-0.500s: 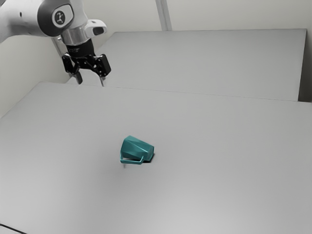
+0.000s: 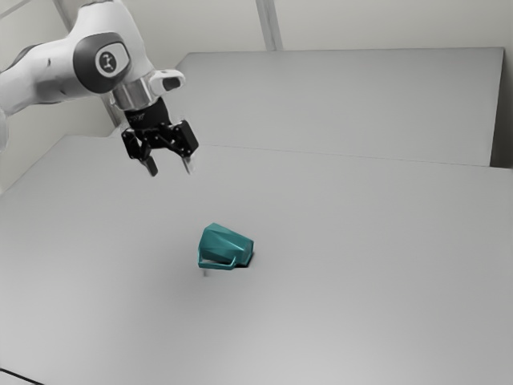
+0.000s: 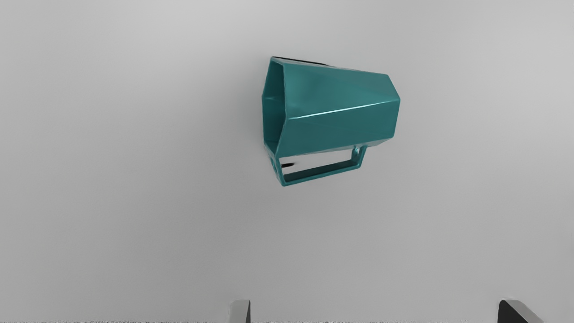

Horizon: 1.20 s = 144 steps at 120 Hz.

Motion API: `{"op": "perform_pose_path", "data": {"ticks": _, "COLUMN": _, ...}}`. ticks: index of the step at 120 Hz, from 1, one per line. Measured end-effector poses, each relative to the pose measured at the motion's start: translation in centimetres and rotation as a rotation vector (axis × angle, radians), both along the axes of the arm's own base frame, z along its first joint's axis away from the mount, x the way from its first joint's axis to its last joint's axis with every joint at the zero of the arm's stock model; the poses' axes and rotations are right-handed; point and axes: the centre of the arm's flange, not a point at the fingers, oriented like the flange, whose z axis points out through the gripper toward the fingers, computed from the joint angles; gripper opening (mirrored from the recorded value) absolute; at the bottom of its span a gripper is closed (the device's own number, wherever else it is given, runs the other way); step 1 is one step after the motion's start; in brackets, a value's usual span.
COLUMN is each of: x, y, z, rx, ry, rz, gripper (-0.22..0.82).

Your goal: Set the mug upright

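Observation:
My gripper is held above the table in the exterior view, up and to the exterior view's left of the mug, open and apart from it. The teal, faceted mug lies on its side, its base toward the exterior view's right and its handle low on the near side. In the wrist view the mug shows its open mouth at one end and the angular handle along one side. The two fingertips of the gripper stand wide apart with nothing between them.
The grey table stretches around the mug. Behind it rises a grey panel-like surface. A thin black cable crosses the exterior view's lower left corner.
My gripper has moved down and toward the exterior view's right, closer to the mug, with its fingers still apart. The mug lies as before.

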Motion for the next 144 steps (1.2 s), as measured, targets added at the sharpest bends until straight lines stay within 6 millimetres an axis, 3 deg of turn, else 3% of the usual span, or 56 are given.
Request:
{"op": "perform_pose_path", "data": {"ticks": 25, "x": 0.2, "y": 1.7, "z": -7.3, "rx": -0.206, "ry": 0.088, "rz": 0.028, "gripper": 0.6}}
{"op": "perform_pose_path", "data": {"ticks": 43, "x": 0.4, "y": 8.0, "z": -12.2, "rx": -0.329, "ry": 0.043, "rz": 0.062, "gripper": 0.6}}
{"op": "perform_pose_path", "data": {"ticks": 50, "x": 0.5, "y": 9.2, "z": -13.7, "rx": -0.367, "ry": 0.009, "rz": 0.047, "gripper": 0.6}}
{"op": "perform_pose_path", "data": {"ticks": 87, "x": 1.7, "y": 11.0, "z": -19.8, "rx": -0.54, "ry": -0.164, "rz": -0.098, "gripper": 0.6}}
{"op": "perform_pose_path", "data": {"ticks": 122, "x": 1.4, "y": 10.3, "z": -23.4, "rx": -0.659, "ry": -0.248, "rz": -0.207, "gripper": 0.6}}
{"op": "perform_pose_path", "data": {"ticks": 144, "x": 1.1, "y": 9.2, "z": -24.5, "rx": -0.744, "ry": -0.266, "rz": -0.253, "gripper": 0.6}}
